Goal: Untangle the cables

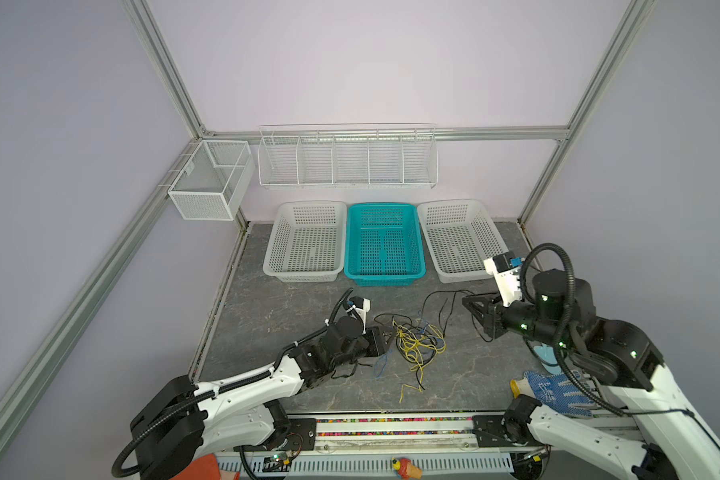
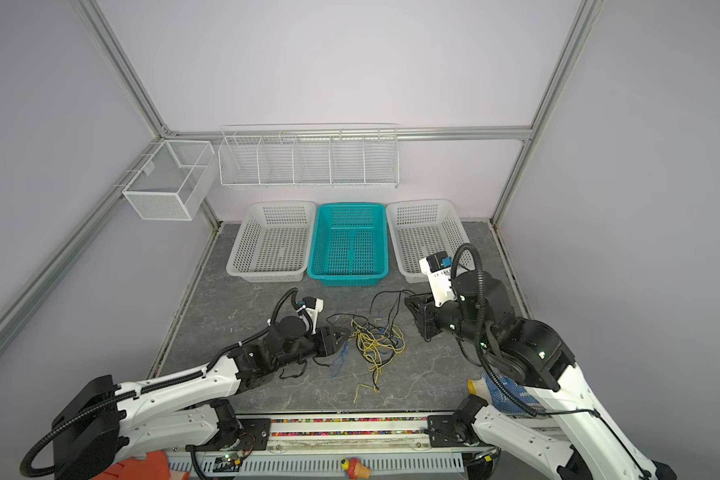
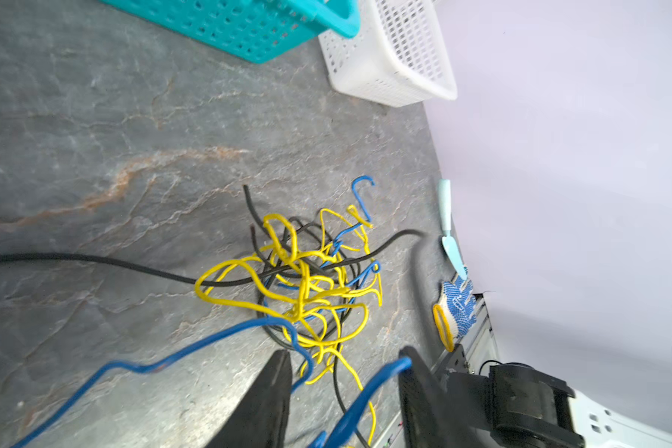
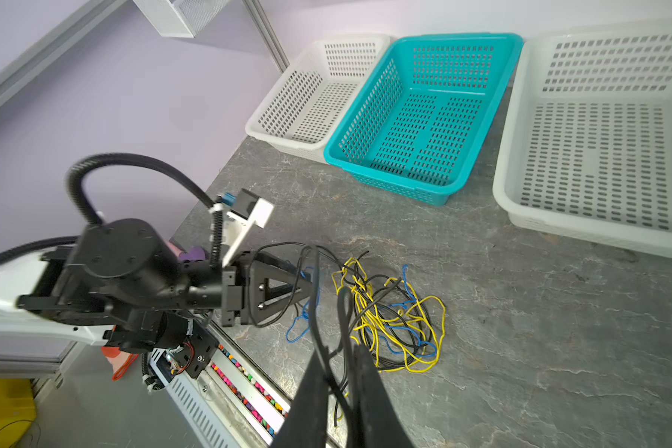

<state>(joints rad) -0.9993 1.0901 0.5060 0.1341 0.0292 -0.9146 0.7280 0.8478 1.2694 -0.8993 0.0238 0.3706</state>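
Observation:
The cables lie as one tangle of thin yellow, black and blue wires on the grey table between my arms. My left gripper is at the tangle's left edge, low over the table. Its jaws are well apart, and a blue cable runs loosely between them, touching one fingertip. My right gripper hangs to the right of the tangle. Only a narrow gap shows between its jaws. Strands of black cable pass through that gap and trail down to the tangle.
Three baskets stand in a row at the back: white, teal and white. A blue dotted glove and a pale blue trowel lie under my right arm. A wire shelf and a mesh box hang on the walls.

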